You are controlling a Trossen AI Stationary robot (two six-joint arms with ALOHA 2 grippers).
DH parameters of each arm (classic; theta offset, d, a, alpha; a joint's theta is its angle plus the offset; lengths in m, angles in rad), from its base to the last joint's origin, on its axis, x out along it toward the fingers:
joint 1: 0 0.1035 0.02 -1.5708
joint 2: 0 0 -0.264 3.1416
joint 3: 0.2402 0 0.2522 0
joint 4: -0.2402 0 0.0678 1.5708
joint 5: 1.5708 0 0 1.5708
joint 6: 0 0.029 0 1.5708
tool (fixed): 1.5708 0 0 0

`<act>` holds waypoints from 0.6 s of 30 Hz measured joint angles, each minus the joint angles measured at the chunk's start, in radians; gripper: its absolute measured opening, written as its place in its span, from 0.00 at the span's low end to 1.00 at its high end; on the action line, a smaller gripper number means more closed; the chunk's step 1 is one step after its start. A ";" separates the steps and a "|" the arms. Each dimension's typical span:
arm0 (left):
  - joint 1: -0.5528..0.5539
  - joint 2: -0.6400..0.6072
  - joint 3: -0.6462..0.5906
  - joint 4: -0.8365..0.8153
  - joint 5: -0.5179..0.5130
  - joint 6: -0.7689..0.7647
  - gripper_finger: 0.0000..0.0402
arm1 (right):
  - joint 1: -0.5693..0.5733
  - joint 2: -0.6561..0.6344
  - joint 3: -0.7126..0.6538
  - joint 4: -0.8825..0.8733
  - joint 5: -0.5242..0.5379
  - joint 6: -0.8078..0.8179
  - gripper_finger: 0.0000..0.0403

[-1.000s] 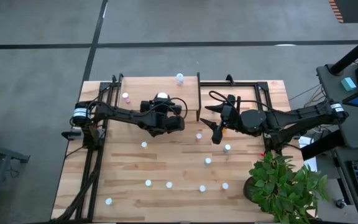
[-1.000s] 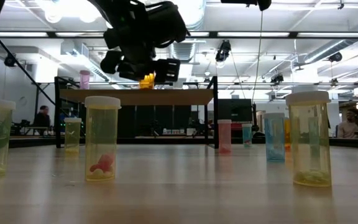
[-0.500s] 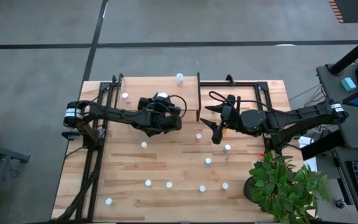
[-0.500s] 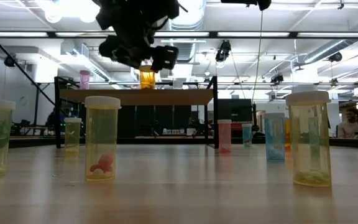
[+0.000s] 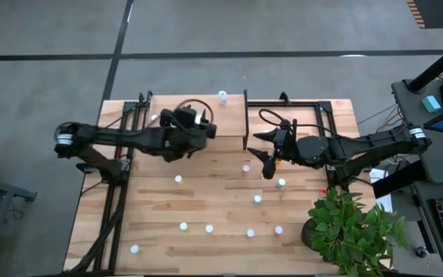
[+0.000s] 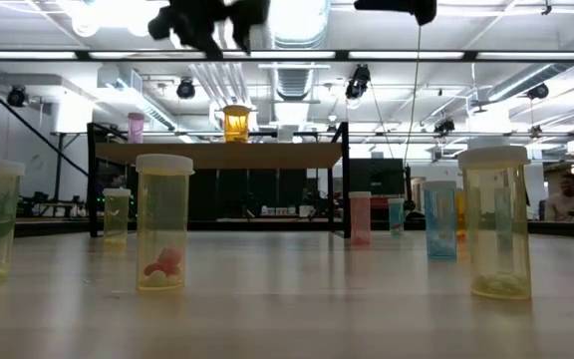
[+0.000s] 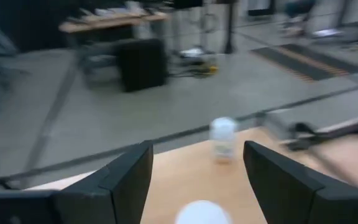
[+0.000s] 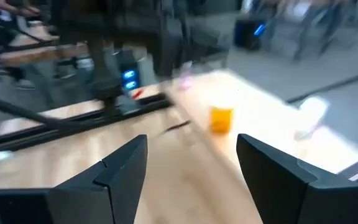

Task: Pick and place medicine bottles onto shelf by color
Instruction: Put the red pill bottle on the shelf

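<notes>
The shelf (image 6: pixel 267 155) is a light-wood board on black legs at the table's far side. An orange bottle (image 6: pixel 235 122) and a pink bottle (image 6: pixel 136 127) stand upright on it. A bluish bottle (image 7: pixel 222 138) stands at its far edge. My left gripper (image 5: pixel 200 127) is open and empty, above the orange bottle and clear of it. That bottle's white cap (image 7: pixel 201 213) shows just below its fingers. My right gripper (image 5: pixel 258 152) is open and empty over the table, right of the shelf. Several capped bottles stand on the table, such as a yellowish one (image 6: pixel 164 221).
A green potted plant (image 5: pixel 352 231) stands at the table's near right corner. A black metal frame (image 5: pixel 298 104) runs along the far right. Loose bottles are scattered over the near half of the table (image 5: pixel 209 228). People and benches show in the room behind.
My left gripper has risen off the orange bottle. The orange bottle, earlier between its fingers, now stands alone and upright on the shelf.
</notes>
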 joint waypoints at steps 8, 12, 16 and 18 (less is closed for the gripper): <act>-0.121 -0.159 0.016 0.194 0.465 0.007 0.58 | -0.038 0.072 0.000 -0.238 -0.334 0.398 0.59; -0.233 -0.180 0.016 0.307 0.580 -0.051 0.58 | -0.052 0.147 0.000 -0.365 -0.444 0.538 0.59; -0.362 -0.180 0.016 0.329 0.574 -0.106 0.58 | -0.058 0.224 0.000 -0.444 -0.519 0.608 0.59; -0.426 -0.180 0.012 0.327 0.526 -0.125 0.58 | -0.060 0.254 0.004 -0.469 -0.551 0.652 0.59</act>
